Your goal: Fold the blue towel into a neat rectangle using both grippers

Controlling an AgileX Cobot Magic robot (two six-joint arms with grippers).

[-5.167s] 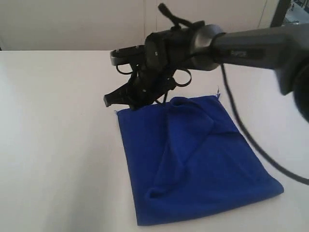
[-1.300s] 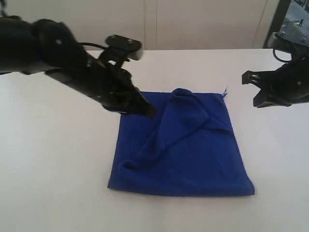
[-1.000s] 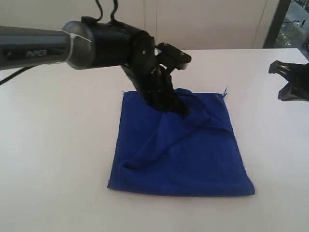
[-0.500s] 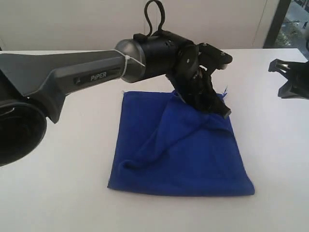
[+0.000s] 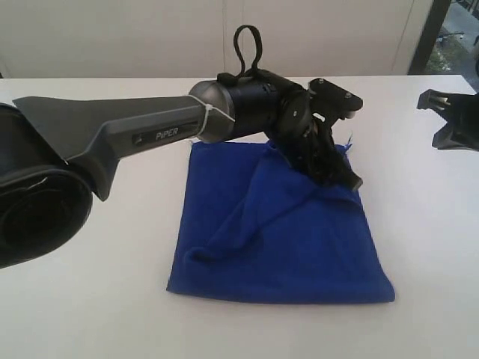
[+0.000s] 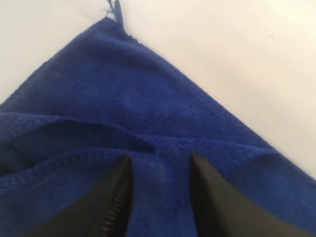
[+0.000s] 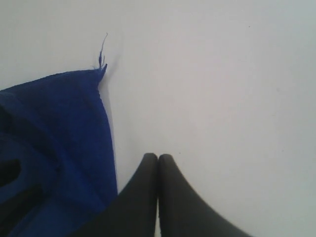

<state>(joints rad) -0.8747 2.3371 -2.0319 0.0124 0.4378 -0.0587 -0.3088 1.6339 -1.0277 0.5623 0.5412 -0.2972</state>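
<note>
Since half a second ago, the left gripper (image 5: 344,173) has edged rightward along the blue towel's (image 5: 284,239) far edge.

Exterior: it hangs over the towel's far right corner and its black wrist hides part of that edge. The grey link reads PIPER (image 5: 167,134). The towel, a rumpled terry square, lies on the white table (image 5: 90,284). The right gripper (image 5: 449,127) is well apart to the towel's right.

Left wrist: fingers (image 6: 207,192) spread, gripping nothing, with the towel (image 6: 123,98) beneath.

Right wrist: gripper (image 7: 158,158) pressed closed and empty, beside the towel (image 7: 59,123) – a loose thread (image 7: 102,49) at its corner.

A white matte table (image 5: 82,299) spreads from the near edge to the far one, with soft grey shadows on it. Behind its far edge stands a pale cream wall (image 5: 112,37), split by narrow vertical seams (image 5: 224,37). At the far right a dark post (image 5: 432,22) slants upward
</note>
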